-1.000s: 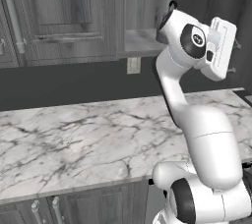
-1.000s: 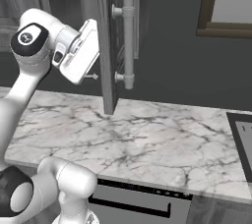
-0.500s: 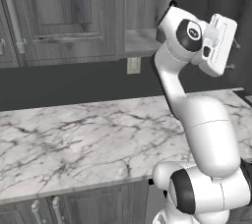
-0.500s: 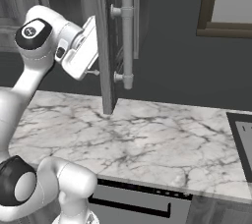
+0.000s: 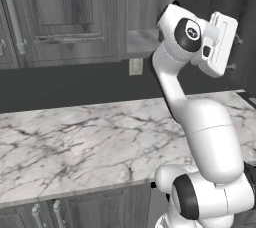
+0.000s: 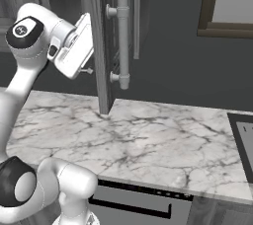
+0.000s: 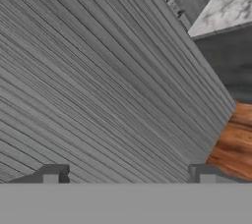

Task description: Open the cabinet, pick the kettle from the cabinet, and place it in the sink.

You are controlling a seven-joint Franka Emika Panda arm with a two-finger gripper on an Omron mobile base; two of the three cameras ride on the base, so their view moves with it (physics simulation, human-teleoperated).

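Observation:
The cabinet's door (image 6: 103, 46) stands swung out, edge-on in the right base view, with its long silver bar handle (image 6: 122, 41) on the outer face. My gripper (image 6: 91, 46) is raised at the door's inner side, open, with nothing between its fingers. From the left base view the gripper (image 5: 235, 52) sits right of the pale shelf (image 5: 142, 39). In the hand view the fingertips (image 7: 51, 174) stand wide apart, close to the door's wood grain (image 7: 98, 80). The kettle is hidden. A corner of the sink (image 6: 244, 140) shows at the right.
A white marble counter (image 5: 75, 142) runs below the wall cabinets. A closed neighbouring cabinet with a bar handle (image 5: 14, 19) is at the left. A wall socket (image 5: 135, 66) sits on the dark backsplash. A framed window (image 6: 227, 2) is upper right.
The hand has tilted a little and stays at about the same height beside the open door. The door has swung a little to the left in the right base view; the base has not visibly moved.

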